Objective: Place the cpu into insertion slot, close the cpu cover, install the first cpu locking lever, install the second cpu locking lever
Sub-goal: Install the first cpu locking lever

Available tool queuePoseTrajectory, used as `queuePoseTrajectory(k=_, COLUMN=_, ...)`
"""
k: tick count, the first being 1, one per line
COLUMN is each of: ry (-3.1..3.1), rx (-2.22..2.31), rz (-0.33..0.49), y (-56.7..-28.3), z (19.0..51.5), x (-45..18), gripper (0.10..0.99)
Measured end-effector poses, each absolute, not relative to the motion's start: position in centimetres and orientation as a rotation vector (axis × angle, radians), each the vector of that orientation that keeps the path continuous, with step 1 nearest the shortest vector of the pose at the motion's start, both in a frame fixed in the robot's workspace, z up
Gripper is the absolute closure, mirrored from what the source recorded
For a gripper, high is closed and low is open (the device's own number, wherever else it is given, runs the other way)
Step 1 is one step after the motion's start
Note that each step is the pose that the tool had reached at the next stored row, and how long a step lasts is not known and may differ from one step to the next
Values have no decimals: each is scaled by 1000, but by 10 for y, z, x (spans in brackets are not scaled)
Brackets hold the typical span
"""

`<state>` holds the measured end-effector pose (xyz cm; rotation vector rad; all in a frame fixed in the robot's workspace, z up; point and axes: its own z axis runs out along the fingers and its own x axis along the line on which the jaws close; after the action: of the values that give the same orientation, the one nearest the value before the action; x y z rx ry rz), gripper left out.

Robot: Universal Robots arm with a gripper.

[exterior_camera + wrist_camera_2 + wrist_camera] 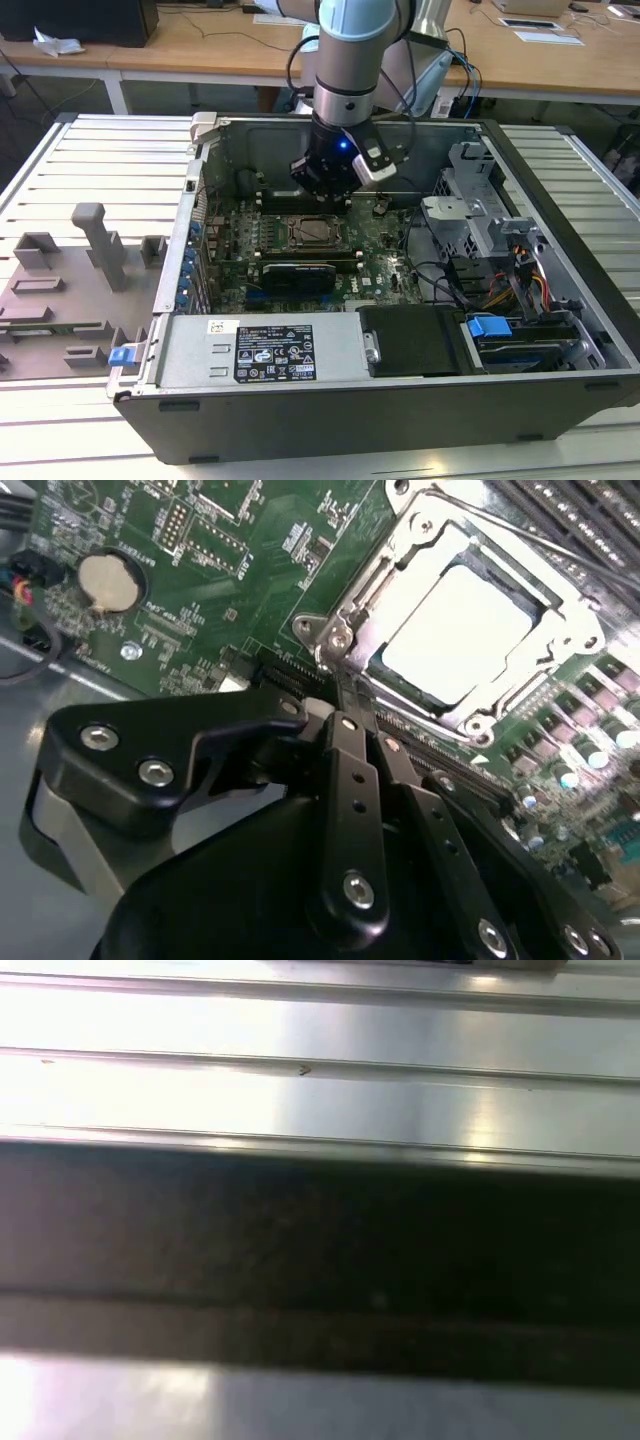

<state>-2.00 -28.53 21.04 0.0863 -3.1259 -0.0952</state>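
Note:
The cpu [455, 630] lies flat in the insertion slot [470, 720] on the green motherboard, its pale silver top showing through the window of the cpu cover [372, 600], which is folded down over it. A thin metal lever rod [530, 542] runs along the far side of the socket. My gripper [345, 695] has its black fingers together at the socket's near corner, with nothing between them. In the exterior view the gripper [325, 195] hangs just above the back edge of the cpu [310, 232], inside the open computer case.
A long black card [297, 275] sits in front of the socket, and a power supply box [260, 350] lies along the case front. A drive cage [480, 215] and cables fill the exterior view's right. A grey fixture tray [70, 290] rests on the ribbed table. A coin battery [105, 580] is nearby.

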Motion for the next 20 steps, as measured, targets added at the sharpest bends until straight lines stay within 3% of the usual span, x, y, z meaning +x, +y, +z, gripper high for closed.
queuePoseTrajectory(k=20, ry=-3126, rx=86, rz=-95, y=-333, z=213, x=-23, gripper=980)
